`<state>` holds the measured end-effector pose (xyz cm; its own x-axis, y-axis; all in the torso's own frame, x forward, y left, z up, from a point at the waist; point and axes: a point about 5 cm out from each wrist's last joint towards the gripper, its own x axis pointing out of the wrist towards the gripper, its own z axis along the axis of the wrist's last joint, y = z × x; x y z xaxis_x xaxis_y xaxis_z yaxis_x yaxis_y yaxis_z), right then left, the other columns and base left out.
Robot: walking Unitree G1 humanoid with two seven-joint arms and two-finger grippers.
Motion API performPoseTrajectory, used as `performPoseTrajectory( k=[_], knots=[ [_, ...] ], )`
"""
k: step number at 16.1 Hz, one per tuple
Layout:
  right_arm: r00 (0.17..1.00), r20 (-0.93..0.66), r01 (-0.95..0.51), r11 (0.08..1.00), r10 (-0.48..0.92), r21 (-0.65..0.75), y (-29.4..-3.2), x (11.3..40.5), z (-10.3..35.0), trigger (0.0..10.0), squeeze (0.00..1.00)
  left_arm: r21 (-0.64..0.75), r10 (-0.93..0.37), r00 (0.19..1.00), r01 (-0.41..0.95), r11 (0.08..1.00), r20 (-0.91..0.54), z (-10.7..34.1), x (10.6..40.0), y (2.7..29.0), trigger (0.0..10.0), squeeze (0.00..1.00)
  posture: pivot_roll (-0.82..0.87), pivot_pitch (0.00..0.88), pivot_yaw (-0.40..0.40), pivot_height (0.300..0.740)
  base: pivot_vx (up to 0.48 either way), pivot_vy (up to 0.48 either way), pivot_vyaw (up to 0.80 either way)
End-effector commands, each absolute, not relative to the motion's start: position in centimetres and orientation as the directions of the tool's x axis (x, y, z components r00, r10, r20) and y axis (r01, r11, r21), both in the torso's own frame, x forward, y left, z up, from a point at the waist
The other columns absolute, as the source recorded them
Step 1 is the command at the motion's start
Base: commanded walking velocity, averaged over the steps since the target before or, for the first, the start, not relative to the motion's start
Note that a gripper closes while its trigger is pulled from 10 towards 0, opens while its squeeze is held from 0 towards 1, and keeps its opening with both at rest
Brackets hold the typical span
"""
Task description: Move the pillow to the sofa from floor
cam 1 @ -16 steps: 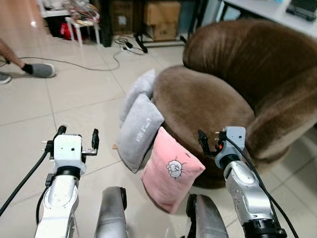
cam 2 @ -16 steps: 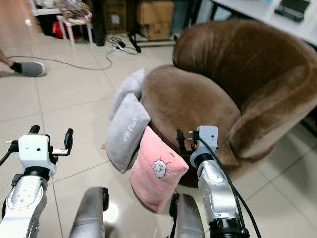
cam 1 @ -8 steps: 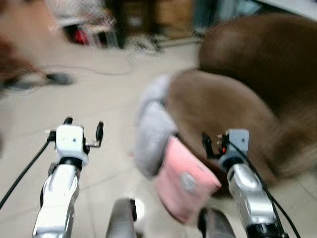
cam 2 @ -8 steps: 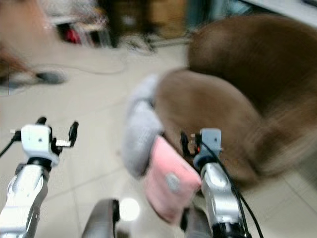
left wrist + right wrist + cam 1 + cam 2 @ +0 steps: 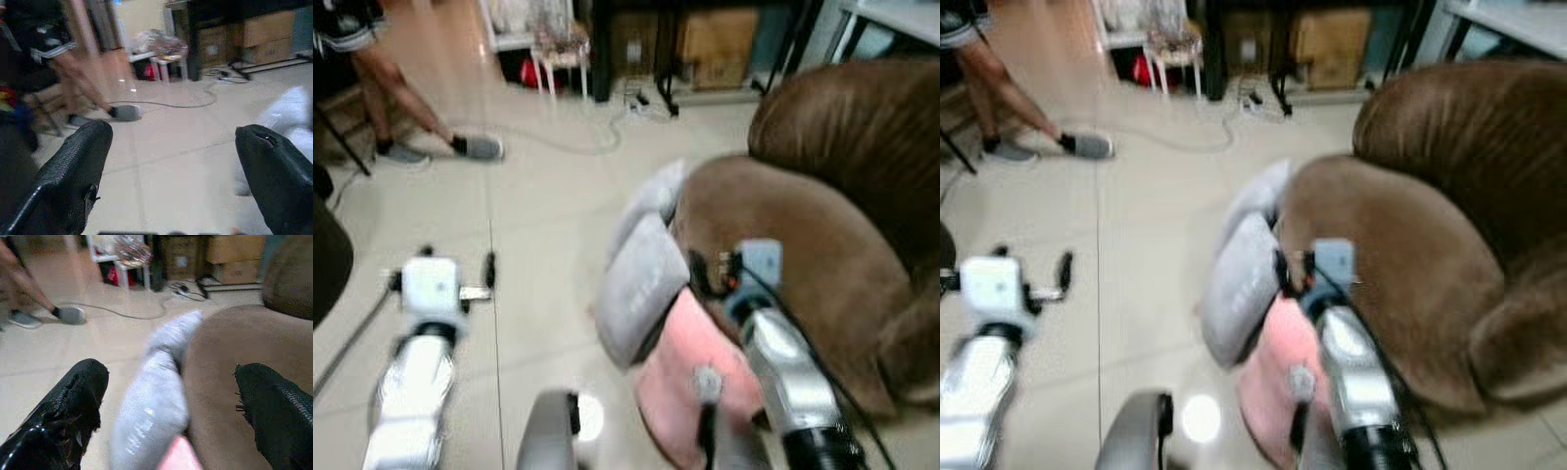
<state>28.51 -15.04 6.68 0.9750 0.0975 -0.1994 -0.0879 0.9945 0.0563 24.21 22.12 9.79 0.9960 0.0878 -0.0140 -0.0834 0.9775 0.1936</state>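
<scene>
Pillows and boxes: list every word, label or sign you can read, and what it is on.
No text is readable.
Pink pillow: a small printed emblem, blurred.
Front grey pillow: faint pale marks, too blurred to read.
Cardboard boxes: no legible label.

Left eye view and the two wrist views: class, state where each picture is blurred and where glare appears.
Left eye view: motion-smeared throughout, glare spot on the floor. Left wrist view: soft background, near fingers sharper. Right wrist view: grey pillow blurred.
</scene>
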Motion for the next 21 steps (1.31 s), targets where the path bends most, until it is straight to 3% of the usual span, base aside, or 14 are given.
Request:
performPoseTrajectory(
  k=[1,5,11,15,16,17,21],
  knots=[
    [0.974,-0.223,-0.033,0.997,0.047,0.064,-16.0,28.5,6.3,10.0,0.00,0.209,0.079,0.997,-0.075,0.975,-0.011,10.0,24.2,22.1,10.0,0.00,0.08,0.000,-0.023,0.581,0.000,0.000,0.00],
    [0.959,-0.283,0.028,0.996,-0.004,0.079,-16.7,28.5,5.4,10.0,0.00,0.226,0.036,0.999,-0.032,0.974,-0.014,9.8,24.6,21.7,10.0,0.00,0.06,0.000,-0.024,0.541,0.000,0.000,0.00],
    [0.950,-0.311,-0.014,0.999,0.029,0.051,-17.0,28.9,5.3,10.0,0.00,0.229,0.017,1.000,-0.014,0.973,-0.011,9.5,24.3,20.9,10.0,0.00,0.03,0.000,-0.039,0.476,0.000,0.000,0.00],
    [0.950,-0.297,-0.078,0.994,0.097,0.076,-17.1,29.8,6.0,10.0,0.00,0.226,-0.014,1.000,0.012,0.974,0.005,10.1,23.6,20.2,10.0,0.00,0.03,0.000,-0.063,0.471,0.000,0.000,0.00],
    [0.949,-0.298,-0.079,0.993,0.102,0.087,-17.5,30.0,6.0,10.0,0.63,0.229,-0.022,1.000,0.021,0.973,0.003,10.1,23.2,20.1,10.0,0.00,0.04,0.000,-0.063,0.471,0.000,0.000,0.00],
    [0.948,-0.296,-0.092,0.992,0.113,0.086,-17.8,30.3,5.9,10.0,1.00,0.229,-0.030,1.000,0.029,0.973,0.000,10.2,22.9,20.1,10.0,0.00,0.04,0.000,-0.061,0.471,0.000,0.000,0.00],
    [0.915,-0.391,-0.089,0.995,0.102,0.052,-18.5,31.6,4.8,10.0,1.00,0.253,-0.074,0.997,0.080,0.964,-0.030,10.7,21.3,19.8,10.0,0.00,0.06,0.000,-0.046,0.471,0.000,0.000,0.00]
  ],
)
